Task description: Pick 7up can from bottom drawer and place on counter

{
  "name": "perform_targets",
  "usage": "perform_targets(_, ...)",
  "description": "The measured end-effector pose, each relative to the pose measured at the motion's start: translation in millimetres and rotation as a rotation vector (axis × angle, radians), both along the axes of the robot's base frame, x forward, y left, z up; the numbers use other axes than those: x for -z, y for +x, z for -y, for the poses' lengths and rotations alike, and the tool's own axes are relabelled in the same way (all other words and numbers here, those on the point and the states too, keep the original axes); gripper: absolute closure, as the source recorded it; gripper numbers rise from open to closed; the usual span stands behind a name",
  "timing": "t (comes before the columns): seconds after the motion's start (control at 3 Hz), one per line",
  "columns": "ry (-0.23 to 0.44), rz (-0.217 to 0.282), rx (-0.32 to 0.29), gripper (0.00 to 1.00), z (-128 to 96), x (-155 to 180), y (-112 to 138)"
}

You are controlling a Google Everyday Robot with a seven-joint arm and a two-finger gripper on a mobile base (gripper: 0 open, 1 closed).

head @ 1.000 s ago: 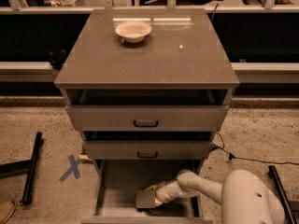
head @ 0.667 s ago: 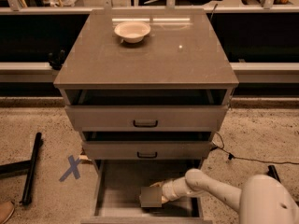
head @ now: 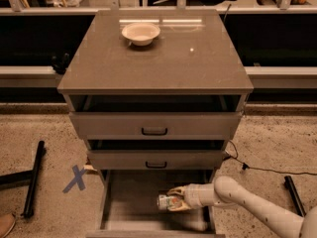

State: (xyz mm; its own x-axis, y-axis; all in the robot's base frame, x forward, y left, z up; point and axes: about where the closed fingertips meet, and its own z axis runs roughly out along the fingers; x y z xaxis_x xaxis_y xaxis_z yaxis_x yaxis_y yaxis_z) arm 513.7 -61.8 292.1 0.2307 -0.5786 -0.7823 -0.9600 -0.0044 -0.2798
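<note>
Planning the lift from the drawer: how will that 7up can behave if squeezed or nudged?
The 7up can is held on its side in the gripper above the floor of the bottom drawer, so a nudge would probably not roll it. Its smooth metal wall looks slippery and might dent under a squeeze. The gripper is at the can, inside that drawer.

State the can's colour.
Silver and green can, camera view; tool grips it in the bottom drawer.

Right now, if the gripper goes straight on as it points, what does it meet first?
The gripper, down in the bottom drawer, points picture-left with the can clamped in it. Beyond the can, it would probably meet the drawer's left wall first, though depth is unclear.
</note>
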Motion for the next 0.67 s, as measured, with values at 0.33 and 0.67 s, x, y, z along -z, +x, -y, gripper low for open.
perform_targets(0.33, 0.0, 0.014, 0.004, 1.0, 5.3, -7.9, 0.4)
perform_targets(0.67, -0.002, 0.018, 0.003, 1.0, 5.4, -10.1, 1.3)
